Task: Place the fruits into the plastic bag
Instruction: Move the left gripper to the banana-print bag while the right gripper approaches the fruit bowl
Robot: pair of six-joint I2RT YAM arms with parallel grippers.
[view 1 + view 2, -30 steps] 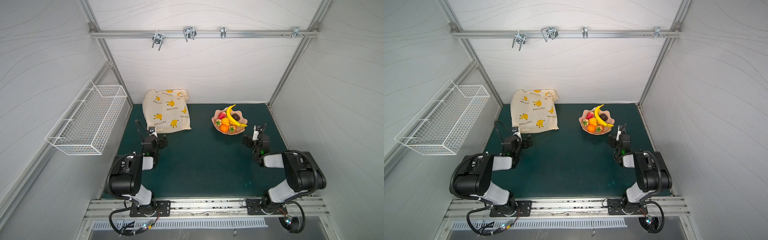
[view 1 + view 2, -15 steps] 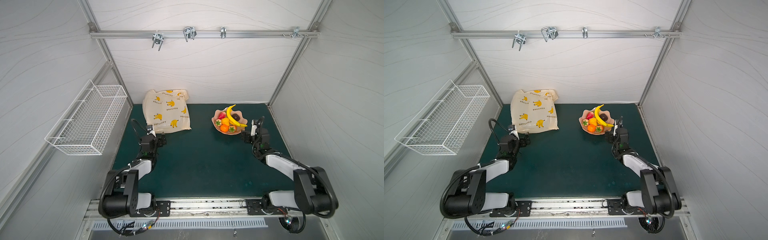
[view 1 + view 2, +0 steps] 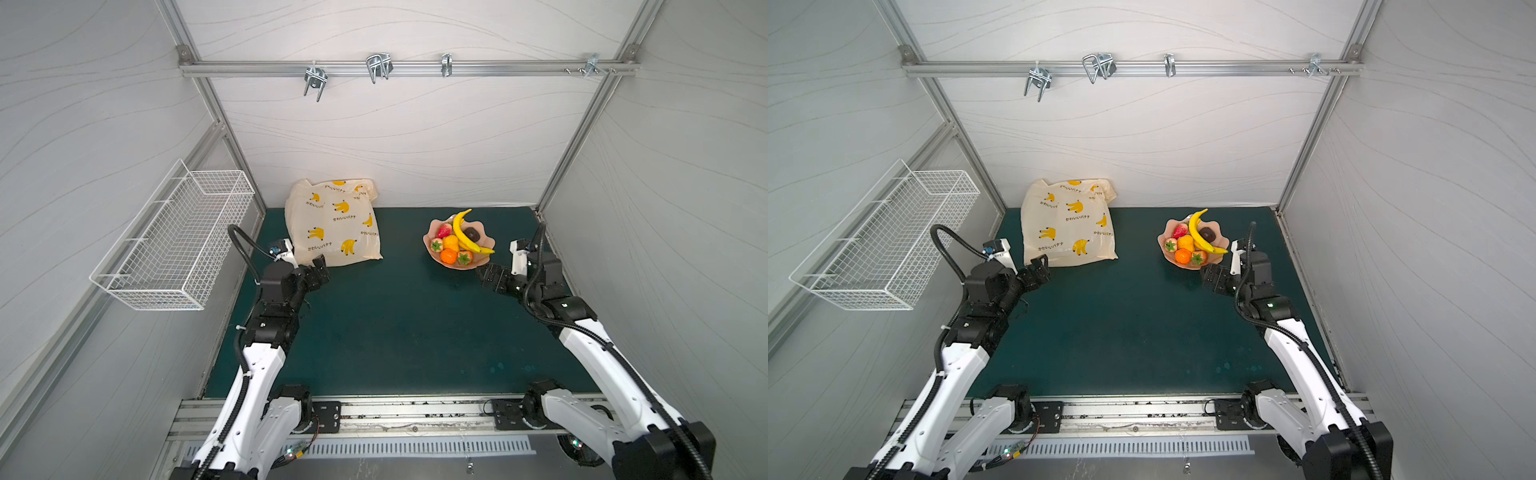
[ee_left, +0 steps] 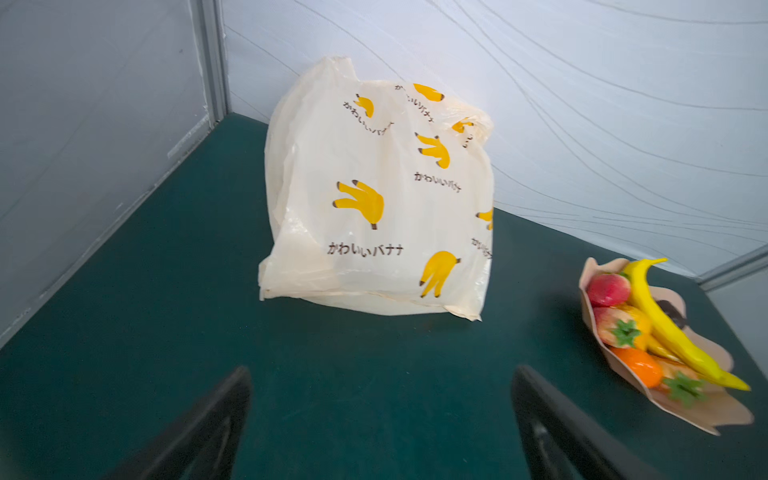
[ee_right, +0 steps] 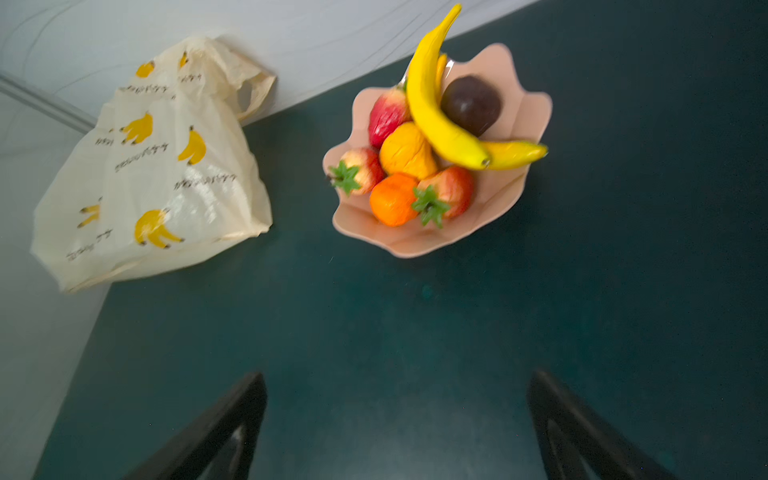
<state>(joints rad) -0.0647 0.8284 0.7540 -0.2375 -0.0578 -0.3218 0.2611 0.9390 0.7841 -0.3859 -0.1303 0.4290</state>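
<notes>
Though near, fruits [image 3: 451, 244] just ahead of right tool [image 3: 485, 277], apart.

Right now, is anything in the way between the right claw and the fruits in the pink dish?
No, nothing visible. Only bare green mat lies between the open right gripper and the pink dish, and the fruits sit piled in it uncovered, the banana on top.

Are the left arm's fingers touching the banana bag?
Apart. The left wrist view shows a strip of bare green mat between the open fingers and the bag.
</notes>
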